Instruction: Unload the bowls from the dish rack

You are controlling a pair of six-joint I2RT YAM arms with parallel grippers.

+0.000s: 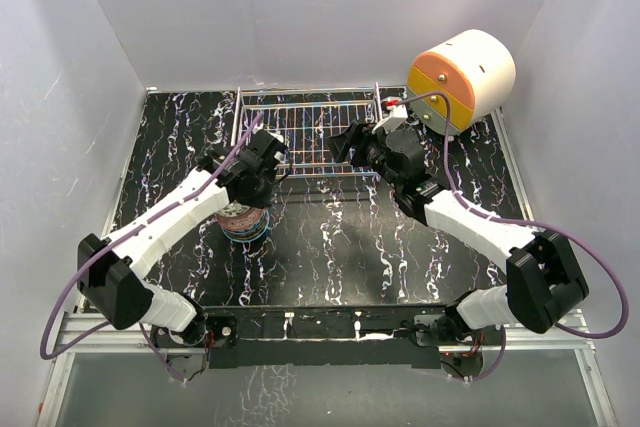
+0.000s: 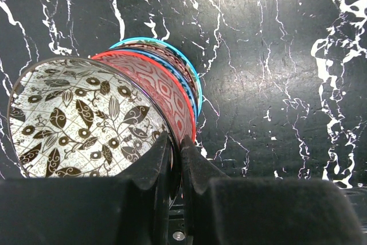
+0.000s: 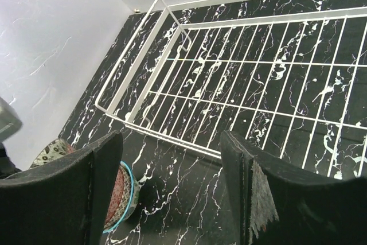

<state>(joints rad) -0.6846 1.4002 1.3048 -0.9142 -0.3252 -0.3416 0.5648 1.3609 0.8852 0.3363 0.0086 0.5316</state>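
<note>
Count: one dish rack (image 1: 310,117), two arms, one round orange-and-white drawer unit (image 1: 462,77) at the back right.

Bowls: one stack (image 1: 243,224). The left wrist view shows five rims; any others beneath cannot be told. The order from the top is leaf-patterned top bowl (image 2: 80,124), red-rimmed bowl (image 2: 166,90), blue-rimmed bowl (image 2: 184,87), dark-rimmed brown bowl, teal-rimmed bowl (image 2: 189,67).

Position: the stack stands on the black marbled table (image 1: 340,247), just in front of the rack's left end and outside the wire.

Orientation: the bowls are nested with their mouths up, so the stack's axis is vertical. The rack's long axis runs left to right along the back wall.

Left gripper (image 2: 175,142): above the stack, fingers closed on the top bowl's rim, one inside and one outside.

Right gripper (image 3: 172,142): over the rack's front edge, fingers (image 3: 69,199) spread apart and holding nothing.
</note>
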